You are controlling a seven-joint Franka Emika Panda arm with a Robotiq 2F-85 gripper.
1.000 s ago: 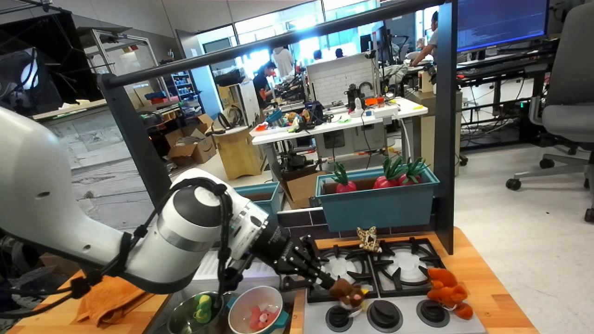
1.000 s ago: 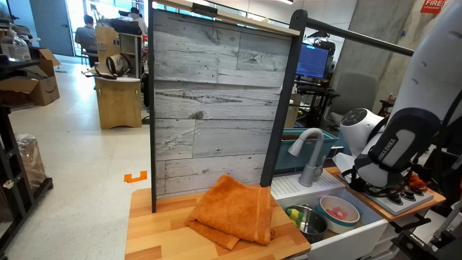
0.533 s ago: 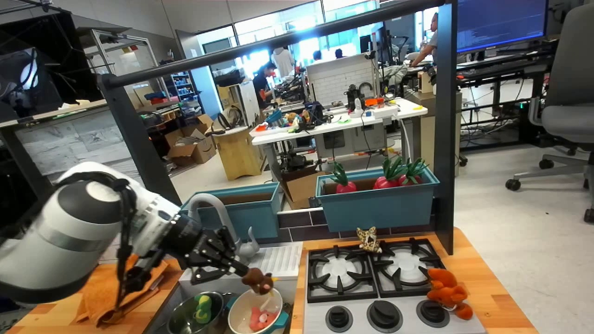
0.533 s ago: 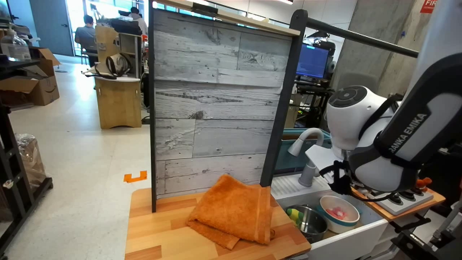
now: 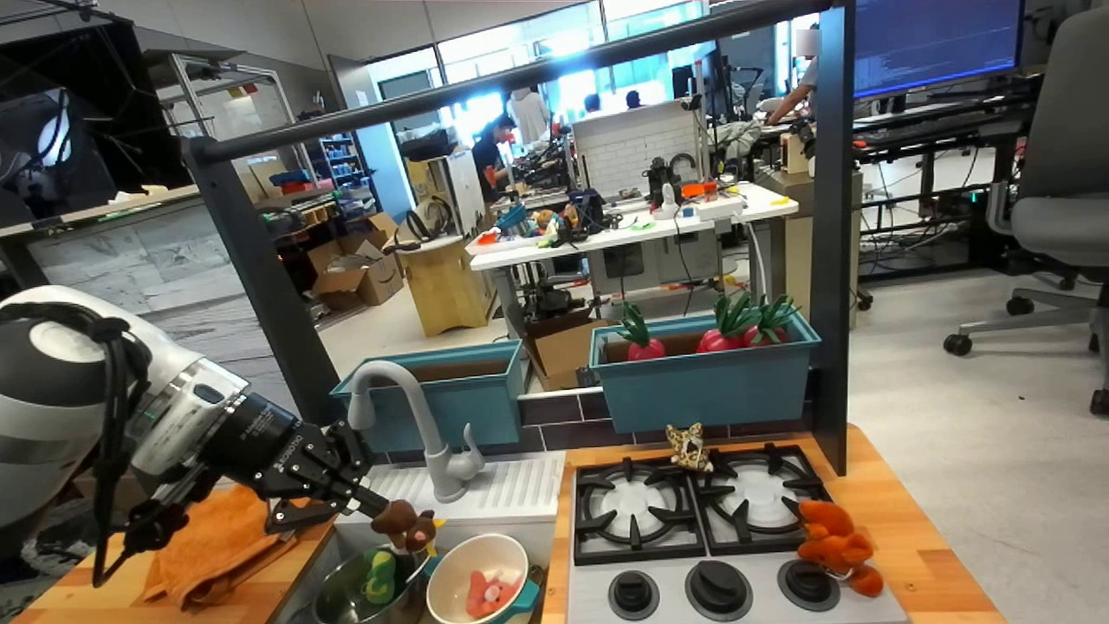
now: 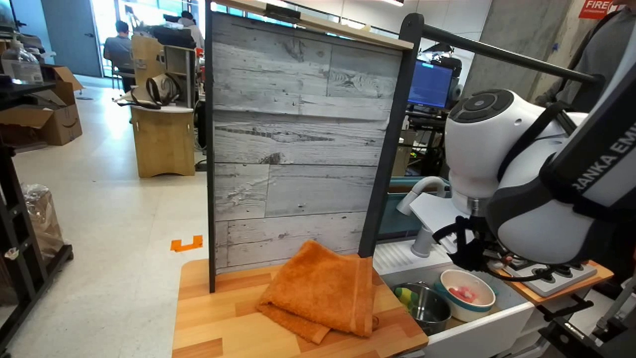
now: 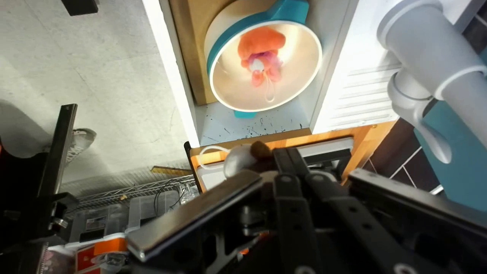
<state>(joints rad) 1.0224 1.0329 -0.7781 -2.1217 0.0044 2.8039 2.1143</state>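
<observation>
My gripper is shut on a small brown plush toy, which hangs from the fingertips over the sink, above the gap between a metal pot and a white bowl with teal handles. In the wrist view the closed fingers meet, and the toy's pale rounded part shows at their left; the rest is hidden behind them. A green and yellow toy sits in the pot. Inside the bowl lies a pink plush. The arm partly hides the gripper in an exterior view.
A grey faucet rises behind the sink, close to the gripper. Towards the stove lie an orange plush and a spotted plush. An orange towel rests on the wooden counter. Teal planters line the back.
The arm has swung from the stove's front across the bowl to beside the pot, carrying the brown plush toy. The gripper has stayed shut on it. The other toys have not moved.
</observation>
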